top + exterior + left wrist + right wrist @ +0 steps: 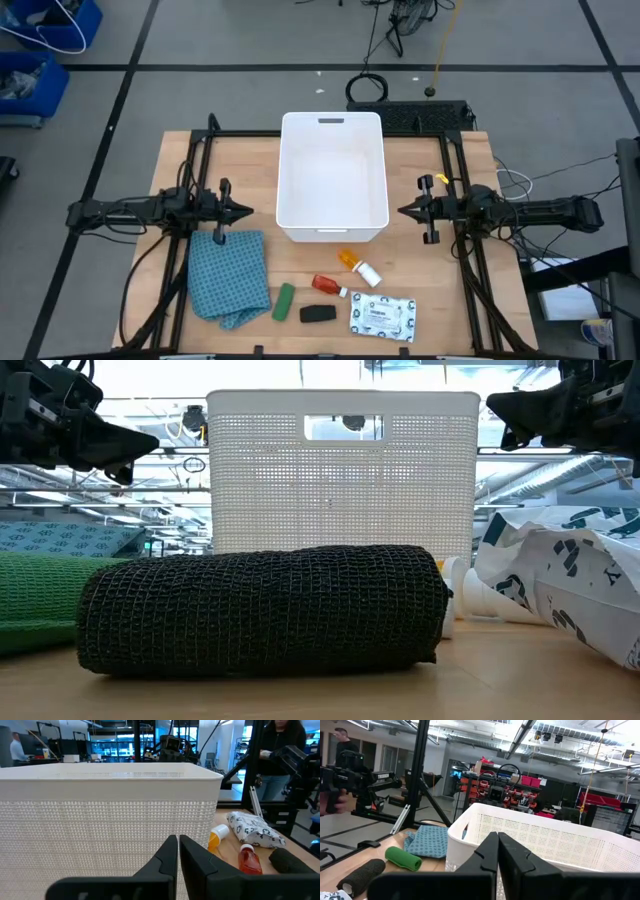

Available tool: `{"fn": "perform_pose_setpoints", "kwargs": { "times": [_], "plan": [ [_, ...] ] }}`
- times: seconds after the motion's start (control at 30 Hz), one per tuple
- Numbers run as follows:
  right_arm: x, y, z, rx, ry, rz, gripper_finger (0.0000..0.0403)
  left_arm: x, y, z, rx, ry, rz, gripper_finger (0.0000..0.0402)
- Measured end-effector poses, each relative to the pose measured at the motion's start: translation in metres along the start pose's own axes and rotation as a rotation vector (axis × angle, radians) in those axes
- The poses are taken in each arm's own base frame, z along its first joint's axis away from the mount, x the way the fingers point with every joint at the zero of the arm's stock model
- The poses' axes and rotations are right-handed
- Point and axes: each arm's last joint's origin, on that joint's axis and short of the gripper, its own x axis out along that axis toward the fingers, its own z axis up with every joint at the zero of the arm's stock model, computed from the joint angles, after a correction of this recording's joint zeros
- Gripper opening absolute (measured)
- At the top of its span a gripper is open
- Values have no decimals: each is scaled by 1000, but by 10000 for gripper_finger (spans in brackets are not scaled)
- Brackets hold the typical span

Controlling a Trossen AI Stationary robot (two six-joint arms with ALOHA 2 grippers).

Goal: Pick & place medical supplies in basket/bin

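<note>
large white rectangular plastic tub [333,178] w/ handle slot sits mid-table, nothing visible inside. left gripper [245,212] hangs just off tub's left wall, fingers pressed together, holding nothing. right gripper [404,211] mirrors it off the right wall, fingers also together, nothing held. supplies lie on the wood table [440,300] in front of tub: orange pill bottle w/ white cap [359,267] nearest tub, small red-and-white tube [329,286] just beside it, green oblong piece [284,302], black oblong piece [318,314], flat white printed packet [382,318] near front edge. blue checked cloth [229,277] lies crumpled left of green piece.
</note>
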Motion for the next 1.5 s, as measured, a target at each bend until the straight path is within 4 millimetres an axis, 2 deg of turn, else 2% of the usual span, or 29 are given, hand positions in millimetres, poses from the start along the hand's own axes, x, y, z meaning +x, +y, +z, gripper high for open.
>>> {"fn": "perform_pose_setpoints", "kwargs": {
  "times": [0.23,0.4,0.73,0.83,0.97,1.07,1.23,1.4,1.5],
  "plan": [
    [0,0,0,1,-3,0,0,0,0,9,-71,-92,-4,24],
    [0,0,0,2,-2,0,0,-1,0,15,-222,-152,-9,24],
    [0,-1,4,50,-39,-4,0,-1,-1,14,-405,-140,-49,24],
    [0,-1,4,44,-45,-5,0,-1,1,14,-406,-154,-1,24],
    [0,-1,9,36,-84,-3,0,-1,1,12,-302,-132,22,24],
    [2,5,3,22,7,95,0,-1,1,10,-245,-110,37,24],
    [16,7,52,-12,91,182,0,-1,1,10,-195,-110,34,24],
    [25,17,94,-3,207,267,0,-1,1,10,-188,-107,34,24],
    [31,26,112,35,296,302,0,-1,1,10,-175,-105,42,24]
  ]
}}
